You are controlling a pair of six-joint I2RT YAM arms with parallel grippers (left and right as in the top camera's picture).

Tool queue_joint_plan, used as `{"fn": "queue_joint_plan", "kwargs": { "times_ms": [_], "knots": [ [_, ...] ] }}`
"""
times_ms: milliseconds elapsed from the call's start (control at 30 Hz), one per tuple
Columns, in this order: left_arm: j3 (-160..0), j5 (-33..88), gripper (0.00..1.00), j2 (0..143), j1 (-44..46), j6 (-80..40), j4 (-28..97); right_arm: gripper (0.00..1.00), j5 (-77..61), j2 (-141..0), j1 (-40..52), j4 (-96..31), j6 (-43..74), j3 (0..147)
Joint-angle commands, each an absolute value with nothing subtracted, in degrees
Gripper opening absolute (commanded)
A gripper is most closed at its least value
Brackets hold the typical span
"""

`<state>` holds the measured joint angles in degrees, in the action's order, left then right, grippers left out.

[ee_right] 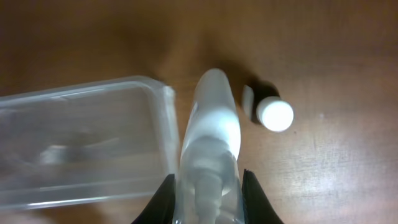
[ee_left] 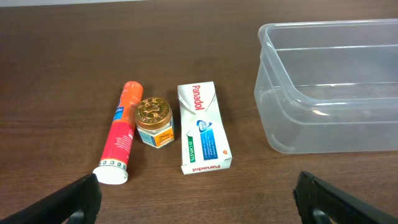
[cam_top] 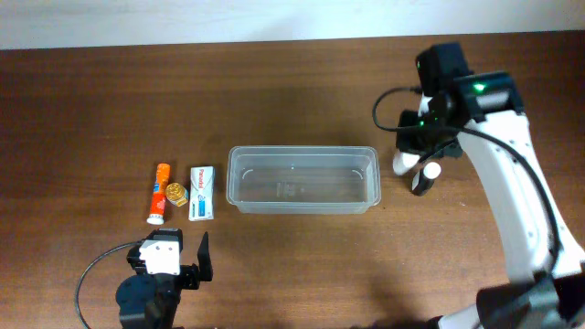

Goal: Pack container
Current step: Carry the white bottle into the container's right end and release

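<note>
The right fingers (ee_right: 158, 202) are clamped on either side of a white plastic bottle (ee_right: 211, 124), so that arm is loaded. I can't tell from the wrist view whether the bottle is hanging upright or tilted, because it's blurry and very close to the lens.

The clear container (cam_top: 302, 150) sits in the middle of the tabletop (cam_top: 91, 110). It looks empty to me, and its long axis runs left-right across the robot.

The bit that matters is that the bottle is just outside the container's right short end. It's right beside that wall but not over the rim yet. So the tub lies straight to the left of the right fingers. My guess is the next move is a short sideways slide along the tub's long axis until the bottle clears the rim, then a release. It'll need enough height to clear that end wall, since clipping it could shove a tub that light.

A small dark bottle with a white cap (ee_right: 275, 114) stands on the other side of the held one, near it but apart.

The left fingers (ee_left: 78, 198) are spread wide with nothing between them, down at the near-left. They face an orange tube (ee_left: 119, 140), a gold-lidded jar (ee_left: 154, 118) and a Panadol box (ee_left: 202, 127), lined up side by side to the left of the container. The left arm is nearer to those three, and the right arm is clearly the one for this bottle.
</note>
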<state>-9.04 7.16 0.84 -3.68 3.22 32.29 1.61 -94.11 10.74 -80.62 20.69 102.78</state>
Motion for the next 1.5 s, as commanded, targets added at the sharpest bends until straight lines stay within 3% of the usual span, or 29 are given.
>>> {"fn": "queue_joint_plan", "kwargs": {
  "times_ms": [0,333,633,800,833,967,1033,1267,1467],
  "knots": [
    [-8.67,8.16,1.0,0.34,-3.92,3.88,32.12,0.04,1.98,-90.28,16.29,-81.28,20.03,108.09],
    [-8.67,8.16,1.0,0.34,-3.92,3.9,32.12,0.04,2.02,-94.61,25.91,-79.99,23.05,98.52],
    [-8.67,8.14,1.0,0.34,-3.92,3.9,32.12,0.05,2.24,-95.5,23.0,-62.83,22.52,80.99],
    [-8.67,8.16,1.0,0.34,-3.92,3.88,32.12,0.05,1.78,-96.82,20.49,-59.29,19.42,78.52],
    [-8.67,8.16,1.0,0.34,-3.92,3.9,32.12,0.06,1.8,-96.84,20.49,-58.92,17.78,78.52],
    [-8.67,8.14,1.0,0.34,-3.92,3.9,32.12,0.36,1.76,-96.82,21.1,-57.8,12.47,78.7],
    [-8.67,8.16,1.0,0.34,-3.92,3.9,32.12,0.45,1.78,-96.75,21.39,-58.85,12.36,79.29],
    [-8.67,8.16,1.0,0.34,-3.92,3.88,32.12,0.55,2.22,-93.58,21.28,-70.67,13.1,90.26],
    [-8.67,8.14,1.0,0.34,-3.92,3.9,32.12,0.72,6.46,-89.06,17.54,-76.12,14.31,99.02]
  ]
}}
